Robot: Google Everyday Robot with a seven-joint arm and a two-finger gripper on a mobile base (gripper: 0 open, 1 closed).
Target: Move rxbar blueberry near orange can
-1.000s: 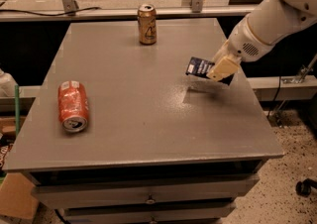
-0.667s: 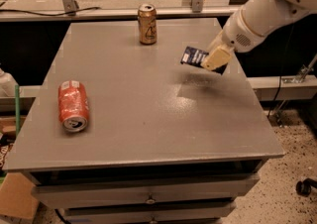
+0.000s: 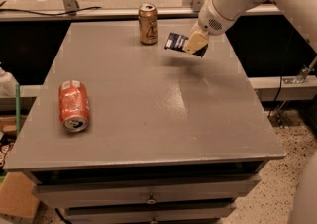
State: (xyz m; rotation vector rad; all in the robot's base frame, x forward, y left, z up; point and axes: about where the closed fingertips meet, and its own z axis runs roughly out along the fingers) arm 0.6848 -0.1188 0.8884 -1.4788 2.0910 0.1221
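One dark navy-blue flat snack bar (image 3: 174, 41) is held pinched in the tool (image 3: 192, 45) above the grey tabletop (image 3: 148, 119) — seemingly clear of it, just right of the golden-orange drink can (image 3: 147, 24).

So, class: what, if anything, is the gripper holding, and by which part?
The gripper holds the rxbar blueberry by its right-hand end, in the air beside the upright orange can.
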